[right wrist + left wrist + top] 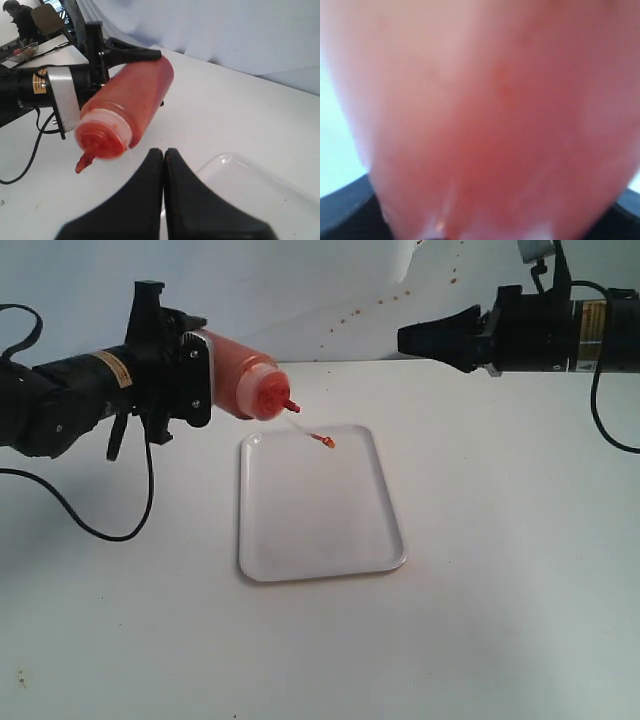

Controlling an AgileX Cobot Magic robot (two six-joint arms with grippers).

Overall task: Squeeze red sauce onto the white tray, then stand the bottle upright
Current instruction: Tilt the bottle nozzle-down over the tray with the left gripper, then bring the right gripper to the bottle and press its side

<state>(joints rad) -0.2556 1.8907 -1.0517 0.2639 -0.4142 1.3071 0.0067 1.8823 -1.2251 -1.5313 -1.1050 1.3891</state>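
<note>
Upper left of frame, my left pincer (203, 368) clamps the tilted bottle (245, 380), so squeeze slowly, nozzle (291, 406) aimed inside the white tray (320, 530), while my right pincer (405, 338) idles shut.

bottle (240, 375) tilted over rear-left corner of tray (320, 530) | tray on table (500, 590)

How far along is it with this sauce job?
Done: the left end effector holds the bottle lifted and tipped, nozzle toward the white tray. In hand: aiming; the tray looks clean, with only the dangling tip cap over it. Left: the squeeze, then standing the bottle upright.
</note>
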